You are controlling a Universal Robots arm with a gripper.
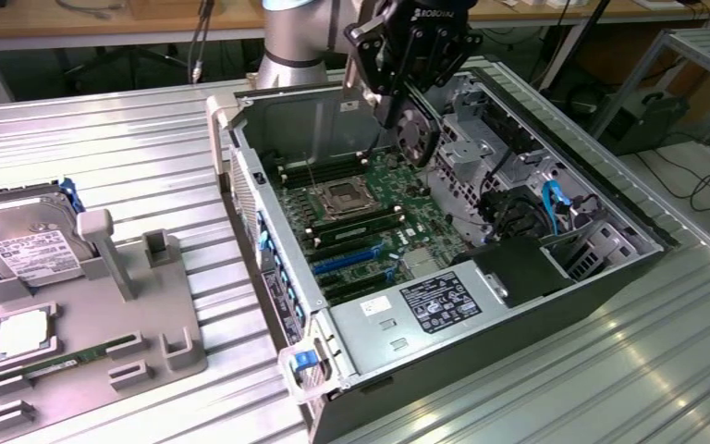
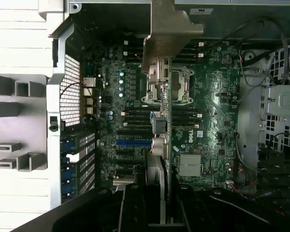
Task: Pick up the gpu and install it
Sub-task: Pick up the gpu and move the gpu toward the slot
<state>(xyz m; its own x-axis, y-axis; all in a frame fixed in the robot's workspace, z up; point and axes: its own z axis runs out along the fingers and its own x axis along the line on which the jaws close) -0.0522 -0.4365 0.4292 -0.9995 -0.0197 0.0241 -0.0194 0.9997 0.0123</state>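
On the ribbed tabletop (image 1: 121,148), nearest at the exterior view's left, a grey tray (image 1: 145,314) is cut off by the frame. One hard drive (image 1: 29,245), one green memory stick (image 1: 53,363) and one square chip (image 1: 22,335) are carried on it. The drive's white label cannot be read. Beyond lies one open computer case (image 1: 503,361); its power supply sticker (image 1: 435,305) is illegible. Farthest, the gpu (image 1: 417,134) is held on edge above the motherboard (image 1: 368,213), clenched in the jaws of the gripper (image 1: 395,109), its upper edge hidden between them.
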